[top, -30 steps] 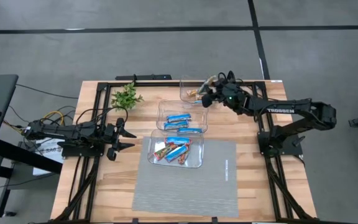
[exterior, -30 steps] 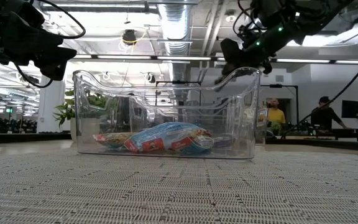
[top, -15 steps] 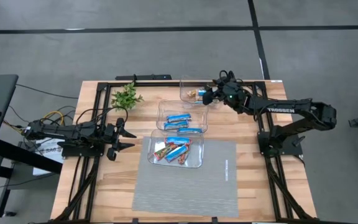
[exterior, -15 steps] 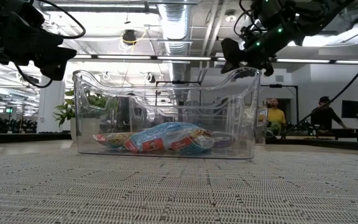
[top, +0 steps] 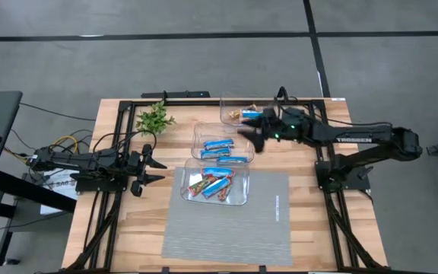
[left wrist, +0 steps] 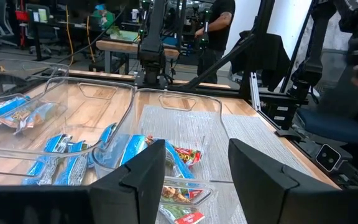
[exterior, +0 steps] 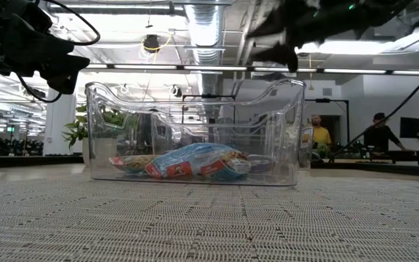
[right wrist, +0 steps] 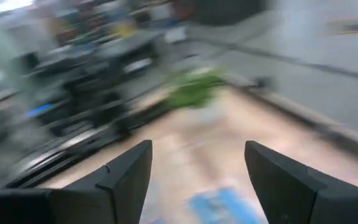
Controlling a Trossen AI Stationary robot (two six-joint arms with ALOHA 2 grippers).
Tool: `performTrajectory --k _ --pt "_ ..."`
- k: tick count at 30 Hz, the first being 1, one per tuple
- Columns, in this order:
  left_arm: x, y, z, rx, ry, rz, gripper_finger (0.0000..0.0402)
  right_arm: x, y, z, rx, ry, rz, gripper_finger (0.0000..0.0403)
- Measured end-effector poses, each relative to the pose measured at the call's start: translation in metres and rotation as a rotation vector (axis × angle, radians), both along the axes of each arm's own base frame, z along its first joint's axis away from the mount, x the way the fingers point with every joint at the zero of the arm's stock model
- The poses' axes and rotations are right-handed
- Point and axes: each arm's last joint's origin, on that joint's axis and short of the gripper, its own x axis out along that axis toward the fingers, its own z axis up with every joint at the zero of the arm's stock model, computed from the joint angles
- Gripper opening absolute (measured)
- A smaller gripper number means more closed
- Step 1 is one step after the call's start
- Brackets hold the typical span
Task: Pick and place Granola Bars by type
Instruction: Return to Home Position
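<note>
Three clear bins stand in a row down the table's middle. The far bin [top: 225, 99] holds an orange-brown granola bar [top: 236, 115] and a blue one [top: 251, 114]. Bright blue bars [top: 220, 144] lie in the middle bin [top: 196, 129], red multicolour bars [top: 211, 185] [exterior: 195, 161] in the near bin [top: 245, 199]. My right gripper [top: 247, 138] [right wrist: 197, 180] hangs open and empty in the air over the middle bin's right rim. My left gripper [top: 149, 169] [left wrist: 194, 168] waits open at the table's left, pointing level at the bins.
A small green plant [top: 154, 119] stands at the far left of the table. A grey mat [top: 226, 228] covers the near middle, under the near bin. Black frame rails run along the table's sides. People [exterior: 318, 135] stand in the room behind.
My right gripper has swung from above the far bin toward the table's near edge and a little left, to above the middle bin's right rim. It has risen and turned at the wrist. It has let go of the bar it held, into the far bin; the other bars and the bins lie as before.
</note>
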Motion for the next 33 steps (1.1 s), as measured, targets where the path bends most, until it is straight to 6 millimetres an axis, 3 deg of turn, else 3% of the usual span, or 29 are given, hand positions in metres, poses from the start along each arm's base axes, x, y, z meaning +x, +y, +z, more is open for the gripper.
performTrajectory --k 6,13,20,25,33 --pt "0.0 0.0 0.0 0.0 0.0 0.0 0.0168 -0.019 0.035 0.019 0.015 -0.116 0.395 0.0249" --pt "0.0 0.0 0.0 0.0 0.0 0.0 0.0168 -0.062 0.058 0.018 0.044 -0.061 0.407 0.0249" --pt "0.0 0.0 0.0 0.001 0.0 0.0 0.0168 -0.101 0.072 -0.008 0.032 -0.069 0.399 0.0249" --pt "0.0 0.0 0.0 0.0 -0.001 0.0 0.0168 -0.123 0.078 -0.036 0.127 -0.101 0.433 0.0249" --pt "0.0 0.0 0.0 0.001 0.0 0.0 0.0168 -0.144 0.084 -0.074 0.07 -0.21 0.507 0.0249"
